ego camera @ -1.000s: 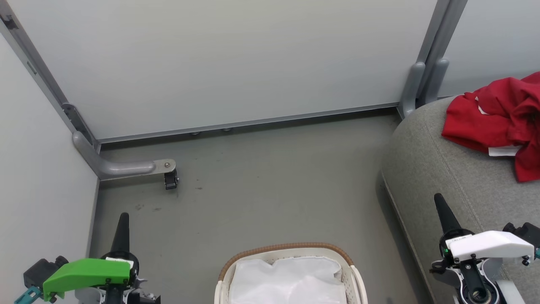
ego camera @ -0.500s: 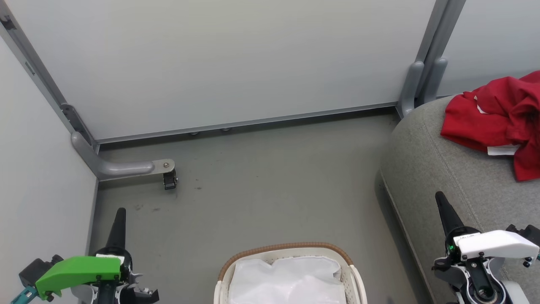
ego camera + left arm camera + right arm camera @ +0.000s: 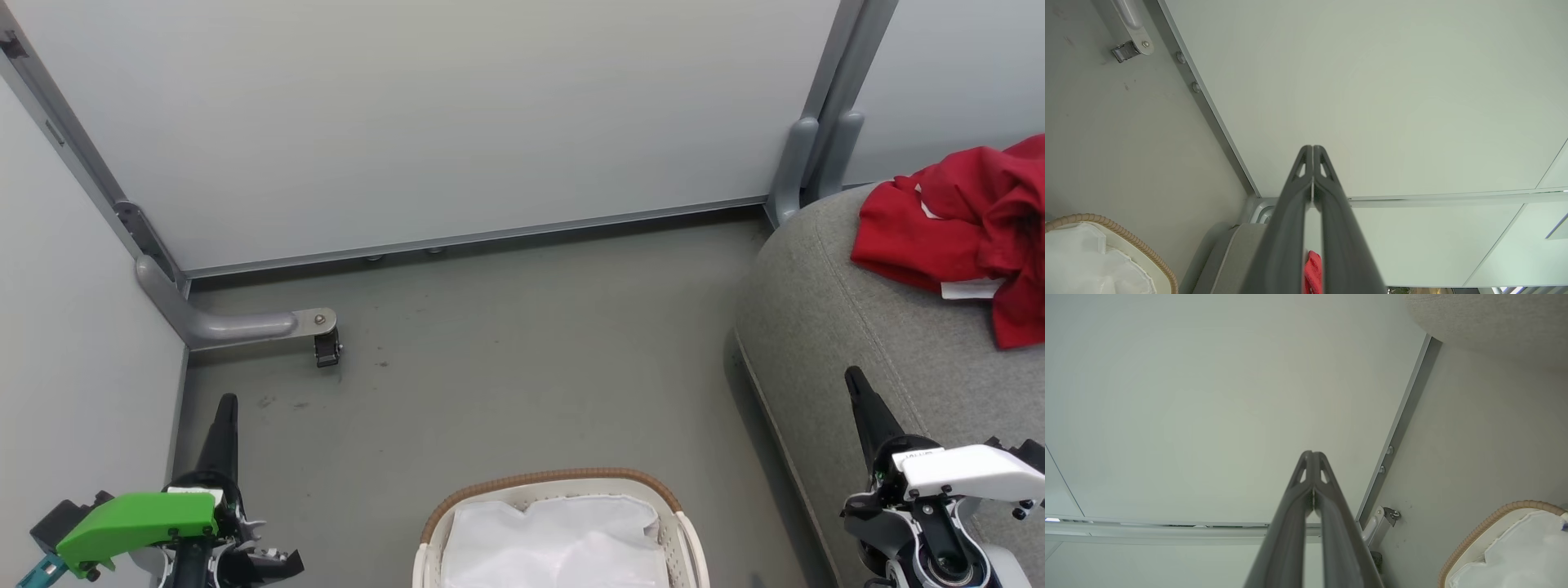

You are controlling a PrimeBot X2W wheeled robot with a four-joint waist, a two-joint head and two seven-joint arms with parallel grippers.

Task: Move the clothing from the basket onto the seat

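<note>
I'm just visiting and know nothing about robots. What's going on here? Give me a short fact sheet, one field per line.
Red clothing: lying crumpled on the grey seat, far right
Basket: on the floor, bottom middle; white lining cloth inside, no red visible in the part shown
Left hand: shut, holding nothing, low left
Right hand: shut, holding nothing, low right, seen against the seat
Job status: doesn't look done, as far as the basket shows
</note>
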